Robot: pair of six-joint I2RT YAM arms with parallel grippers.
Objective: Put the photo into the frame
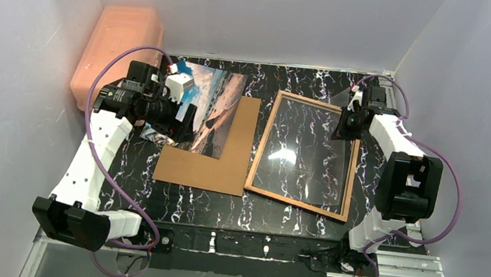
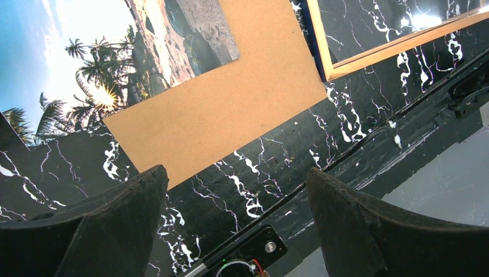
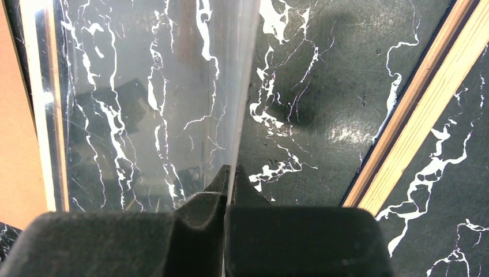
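Observation:
The photo (image 1: 215, 103), a beach print with palms, lies at the back left, overlapping the brown backing board (image 1: 216, 156). My left gripper (image 1: 185, 120) hovers open over the photo's near left part, holding nothing. In the left wrist view its open fingers (image 2: 115, 231) frame bare table, with the photo (image 2: 86, 69) ahead. The frame (image 1: 260, 147) lies back side up to the right of the board, wood-brown edges showing. My right gripper (image 1: 345, 124) is shut on the far right edge of the clear pane (image 3: 144, 86), tilting it up above the frame's rail (image 3: 421, 109).
A pink plastic bin (image 1: 116, 45) leans at the back left wall. White walls close in both sides. Aluminium rails (image 1: 411, 265) run along the near right edge. The table is black marble-patterned (image 1: 171, 200). The backing board (image 2: 230, 104) sits between photo and frame.

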